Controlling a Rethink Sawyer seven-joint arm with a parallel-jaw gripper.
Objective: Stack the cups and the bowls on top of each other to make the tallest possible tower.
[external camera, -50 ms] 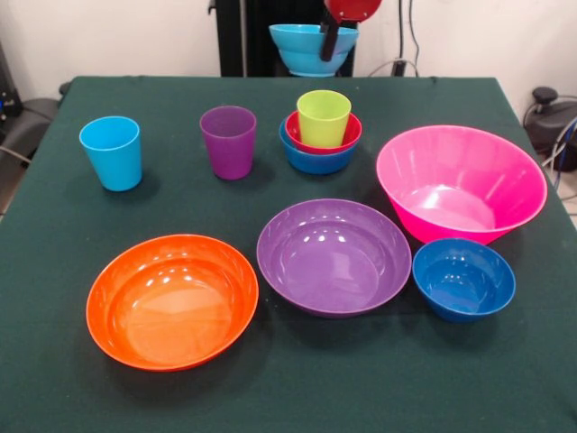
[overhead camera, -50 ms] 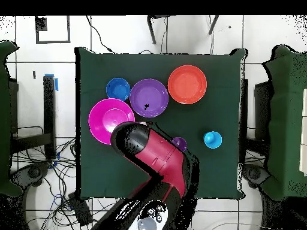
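- Dark green cloth covers the table (external camera, -50 ms: 54,361), with a white wall behind it.
- Big pink bowl (external camera, -50 ms: 460,183) stands at the right in the front view.
- Orange bowl (external camera, -50 ms: 171,301) and purple bowl (external camera, -50 ms: 334,256) lie side by side near the front edge.
- Dark blue bowl (external camera, -50 ms: 463,279) touches the pink one.
- Light blue cup (external camera, -50 ms: 112,152) and purple cup (external camera, -50 ms: 228,142) stand apart.
- Tower (external camera, -50 ms: 320,133): blue bowl, red bowl, lime green cup.
- Gripper (external camera, -50 ms: 331,38) pinches the rim of the cyan bowl (external camera, -50 ms: 306,49), lifted above the tower.
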